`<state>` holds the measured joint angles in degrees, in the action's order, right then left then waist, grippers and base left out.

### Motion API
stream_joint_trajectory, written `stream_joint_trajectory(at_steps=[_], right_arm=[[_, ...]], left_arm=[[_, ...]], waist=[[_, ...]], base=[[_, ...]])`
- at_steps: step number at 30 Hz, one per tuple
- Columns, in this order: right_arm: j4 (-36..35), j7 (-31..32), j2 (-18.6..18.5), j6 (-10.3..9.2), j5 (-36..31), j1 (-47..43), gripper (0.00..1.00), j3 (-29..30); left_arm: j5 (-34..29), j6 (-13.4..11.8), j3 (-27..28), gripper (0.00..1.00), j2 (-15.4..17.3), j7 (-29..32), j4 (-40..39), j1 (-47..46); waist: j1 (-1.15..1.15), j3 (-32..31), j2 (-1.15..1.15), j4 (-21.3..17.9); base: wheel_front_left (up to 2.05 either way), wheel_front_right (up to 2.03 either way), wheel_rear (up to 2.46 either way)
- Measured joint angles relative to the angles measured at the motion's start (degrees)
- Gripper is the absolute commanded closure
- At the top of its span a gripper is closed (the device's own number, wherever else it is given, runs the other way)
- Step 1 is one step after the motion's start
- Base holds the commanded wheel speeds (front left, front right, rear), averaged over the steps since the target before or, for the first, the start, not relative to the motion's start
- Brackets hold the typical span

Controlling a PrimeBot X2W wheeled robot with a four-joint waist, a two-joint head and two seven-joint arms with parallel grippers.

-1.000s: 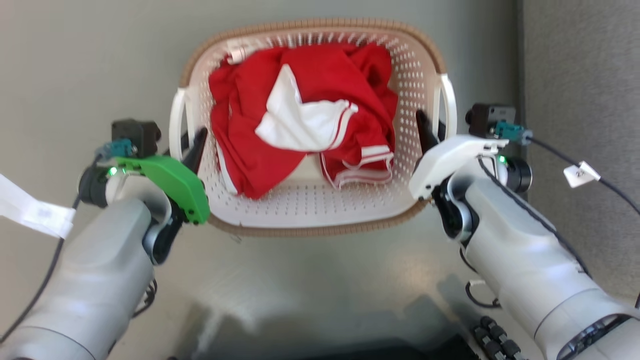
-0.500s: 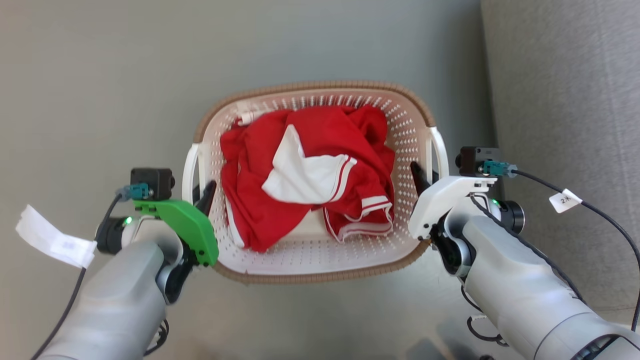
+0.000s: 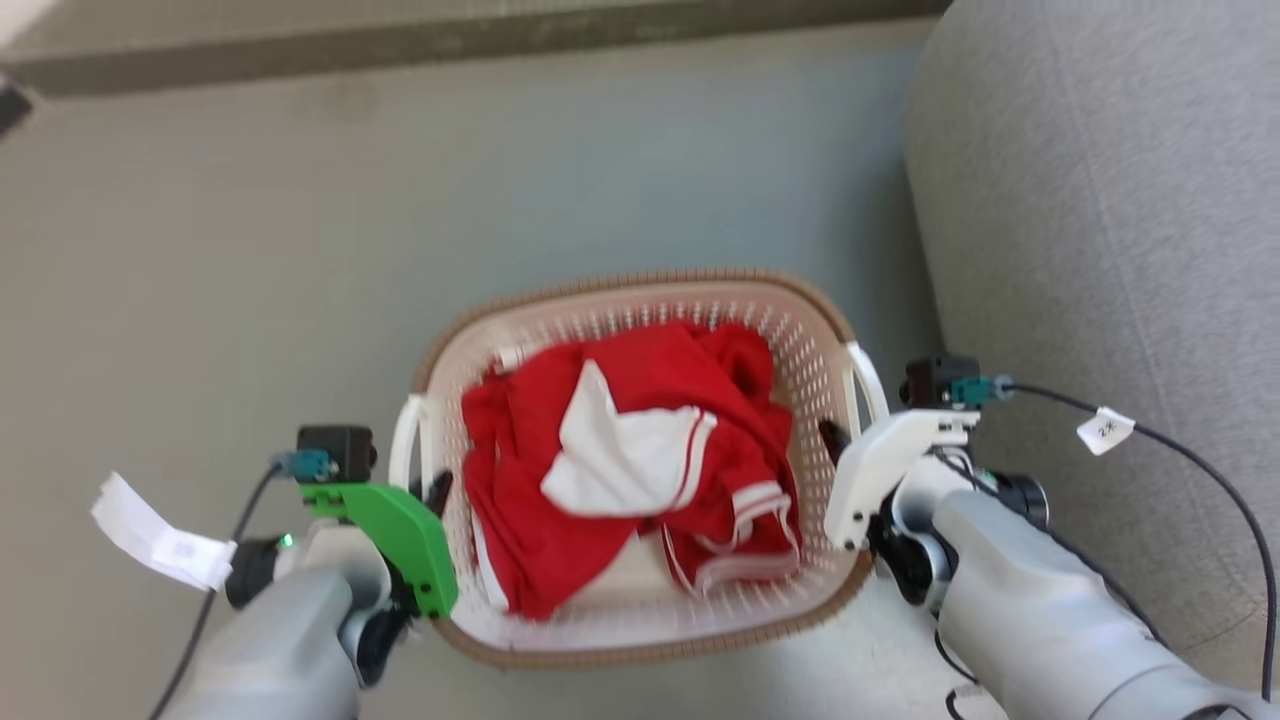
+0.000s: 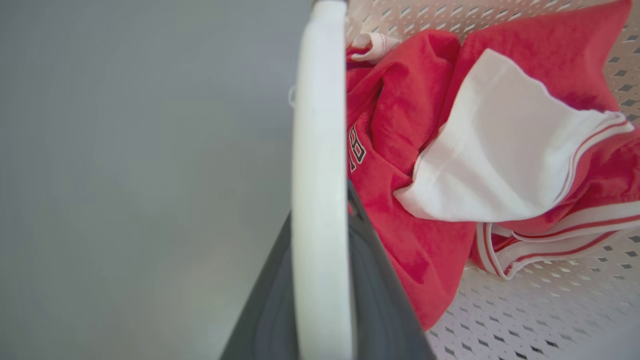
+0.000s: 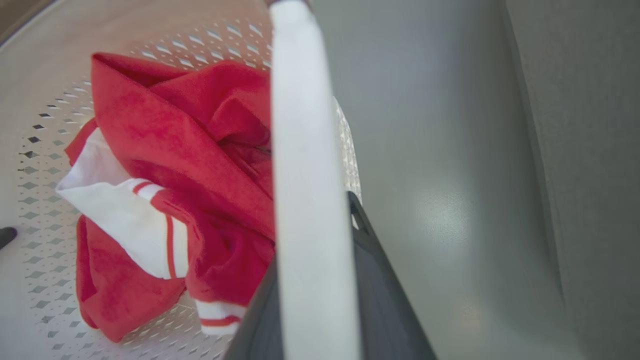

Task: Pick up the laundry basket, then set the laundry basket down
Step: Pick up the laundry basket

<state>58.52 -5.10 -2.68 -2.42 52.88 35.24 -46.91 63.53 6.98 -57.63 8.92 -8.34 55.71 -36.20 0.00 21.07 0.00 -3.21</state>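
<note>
Grey upholstered furniture (image 3: 1100, 200) is looming just outside the right gripper's fingers. The laundry basket (image 3: 640, 285) is sitting between the two sets of fingers, over grey floor (image 3: 250, 250); whether it is touching that floor, I cannot tell. A red and white garment (image 3: 620, 470) is lying crumpled inside, just inward of both pairs of fingertips. The left gripper (image 3: 425, 487) is clamping the left handle (image 4: 320, 150), dark fingers (image 4: 385, 310) pressing on either side. The right gripper (image 3: 838, 440) is doing likewise on the right handle (image 5: 305, 150), fingers (image 5: 385, 310) narrowly parted around it.
</note>
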Motion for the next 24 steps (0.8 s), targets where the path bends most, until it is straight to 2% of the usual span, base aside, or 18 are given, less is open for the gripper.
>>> stream_joint_trajectory(at_steps=[12,24], right_arm=[[2.6,6.8,-0.3,1.92,3.3,-4.5,1.00,-2.4],[3.1,10.9,-0.4,2.16,5.5,-5.5,1.00,-3.5]], left_arm=[[3.4,0.0,-0.7,1.00,-3.0,5.4,4.1,5.1],[3.9,0.1,-1.4,1.00,-4.2,9.6,6.6,5.7]], waist=[[0.00,-10.6,0.00,-0.3],[0.00,-16.3,0.00,-0.5]], base=[[0.00,0.00,0.00],[0.00,0.00,0.00]])
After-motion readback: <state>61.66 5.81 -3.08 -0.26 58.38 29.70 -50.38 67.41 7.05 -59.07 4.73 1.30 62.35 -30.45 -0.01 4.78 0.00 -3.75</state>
